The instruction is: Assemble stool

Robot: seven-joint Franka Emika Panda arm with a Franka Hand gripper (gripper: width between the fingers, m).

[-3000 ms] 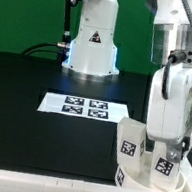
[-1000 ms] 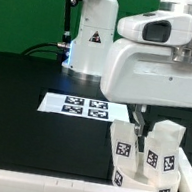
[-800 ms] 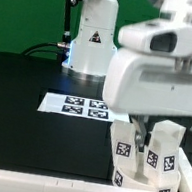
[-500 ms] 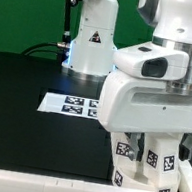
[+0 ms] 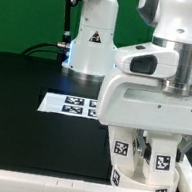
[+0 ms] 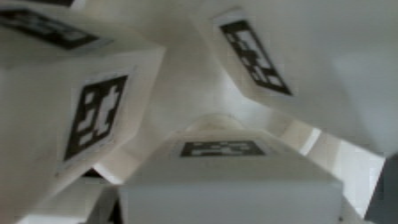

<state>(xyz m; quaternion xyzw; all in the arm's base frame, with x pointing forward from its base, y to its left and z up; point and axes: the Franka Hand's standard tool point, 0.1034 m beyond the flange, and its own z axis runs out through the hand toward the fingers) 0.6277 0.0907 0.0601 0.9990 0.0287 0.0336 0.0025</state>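
Your gripper (image 5: 145,145) sits below the arm's white housing in the exterior view, low among the stool legs, a finger on each side of one; its jaws have come together, but you cannot see from either view whether they clamp that leg or merely stand around it; judge it as a probable grip on one leg, not a sure one.

In the wrist view the legs (image 6: 107,95) crowd close around the camera, chunky white blocks with black-and-white tags; one tagged face (image 6: 226,149) lies straight ahead; parts of the fingers show at the bottom edge, on either side of the near leg.

The legs (image 5: 125,150) stand bunched at the near edge of the black table (image 5: 32,104), toward the exterior view's right, over a rounded white part (image 5: 121,174) that may be the seat; you cannot tell for sure.

Expect these legs to be light, stiff and smooth plastic; slippery under the pads; take hold across two flat opposite faces near the middle, squarely, so the leg does not twist or drag its neighbours, which stand touching or nearly so.

Further out, the marker board (image 5: 67,105) lies flat mid-table; the robot base (image 5: 93,43) stands at the far edge.
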